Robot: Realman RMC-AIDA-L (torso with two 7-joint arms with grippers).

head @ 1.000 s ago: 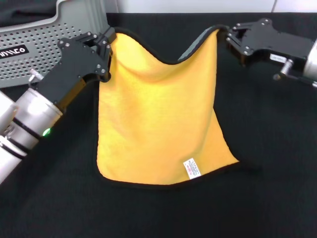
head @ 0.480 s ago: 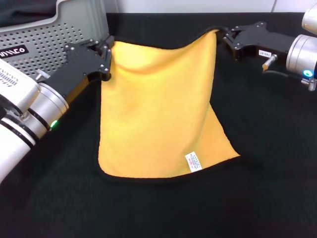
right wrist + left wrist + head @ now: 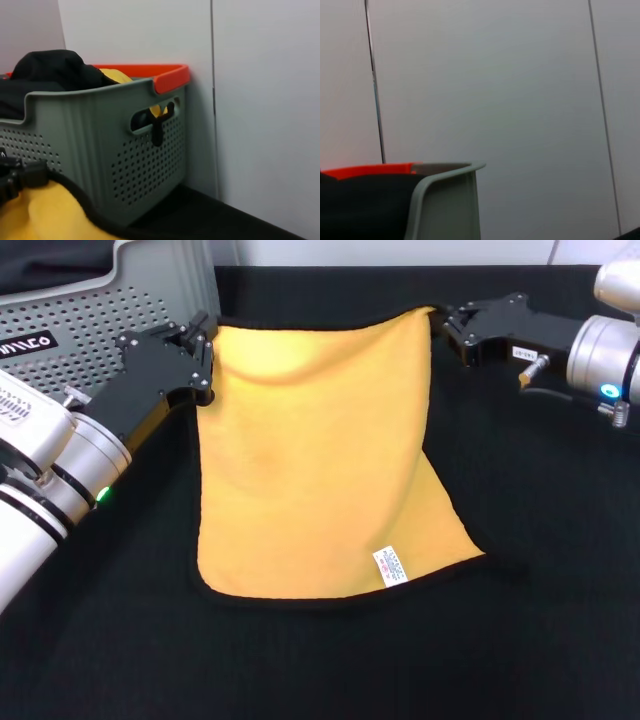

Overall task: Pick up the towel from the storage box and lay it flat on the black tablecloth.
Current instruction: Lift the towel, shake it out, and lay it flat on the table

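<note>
Head view: towel is held yellow face up over the tablecloth, out of the box, which stands at the far left beside the left arm. The left gripper is clamped on the far left corner and the right gripper on the far right corner, so the far edge is drawn nearly straight between them. The near edge, with the white tag, already rests on the tablecloth, and the near right corner is skewed outward. For a flat lay, both corners should be lowered together and level, with light tension kept across the far edge until it touches; release should follow contact, not precede it, or the corners are likely to fold under. Left wrist view: only a pale wall and the box rim are shown; the fingers are not visible here. Right wrist view: the perforated box wall stands close behind the towel's black-edged fold, so the far edge is best set down clear of the box.
</note>
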